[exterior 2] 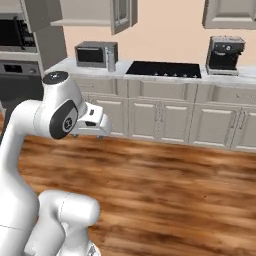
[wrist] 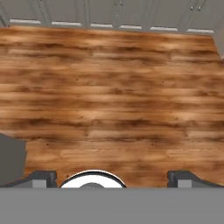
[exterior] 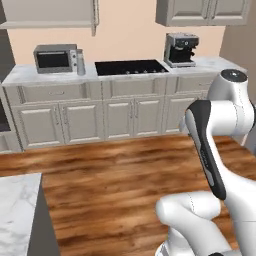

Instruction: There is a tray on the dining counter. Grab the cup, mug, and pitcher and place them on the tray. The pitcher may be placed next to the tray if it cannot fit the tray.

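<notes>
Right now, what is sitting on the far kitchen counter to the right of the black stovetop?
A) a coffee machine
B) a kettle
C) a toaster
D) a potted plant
A: a silver and black coffee machine stands on the back counter just right of the black stovetop, while the microwave sits at the opposite, left end.

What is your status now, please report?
Tool open, holding nothing, over the wooden floor. Facing cabinets with microwave, cooktop, coffee machine. Floor ahead bare.
</notes>
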Controlling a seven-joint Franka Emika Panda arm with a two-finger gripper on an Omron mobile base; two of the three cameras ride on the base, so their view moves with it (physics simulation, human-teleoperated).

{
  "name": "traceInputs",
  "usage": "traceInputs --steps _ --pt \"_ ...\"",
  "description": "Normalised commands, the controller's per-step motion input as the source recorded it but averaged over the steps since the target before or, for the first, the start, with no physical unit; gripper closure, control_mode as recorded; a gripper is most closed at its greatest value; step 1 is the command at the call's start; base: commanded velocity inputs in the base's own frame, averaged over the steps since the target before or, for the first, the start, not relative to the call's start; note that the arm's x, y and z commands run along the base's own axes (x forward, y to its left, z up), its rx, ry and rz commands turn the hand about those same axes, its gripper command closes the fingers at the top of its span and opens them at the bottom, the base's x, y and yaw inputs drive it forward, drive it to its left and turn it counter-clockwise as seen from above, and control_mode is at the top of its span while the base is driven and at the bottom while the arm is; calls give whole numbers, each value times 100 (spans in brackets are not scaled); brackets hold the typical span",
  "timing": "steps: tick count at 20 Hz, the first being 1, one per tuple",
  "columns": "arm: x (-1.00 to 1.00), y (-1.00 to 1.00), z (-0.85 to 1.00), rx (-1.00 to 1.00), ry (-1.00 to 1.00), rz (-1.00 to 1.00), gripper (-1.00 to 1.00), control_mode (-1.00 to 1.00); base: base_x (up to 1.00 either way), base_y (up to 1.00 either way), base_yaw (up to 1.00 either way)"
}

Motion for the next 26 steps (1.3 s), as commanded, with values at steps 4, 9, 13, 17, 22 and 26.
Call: traceInputs --steps 4,9,13,17,22,26 --pt "0 0 0 0 0 0 -100 100 100 0 37" --pt "0 0 0 0 0 0 -100 100 100 0 46" --pt "0 0 0 0 0 0 -100 100 100 0 49" --pt "0 0 0 0 0 0 -100 100 100 -4 53" --pt "0 0 0 0 0 0 -100 100 100 0 51" --pt "0 0 0 0 0 0 -100 100 100 17 40"
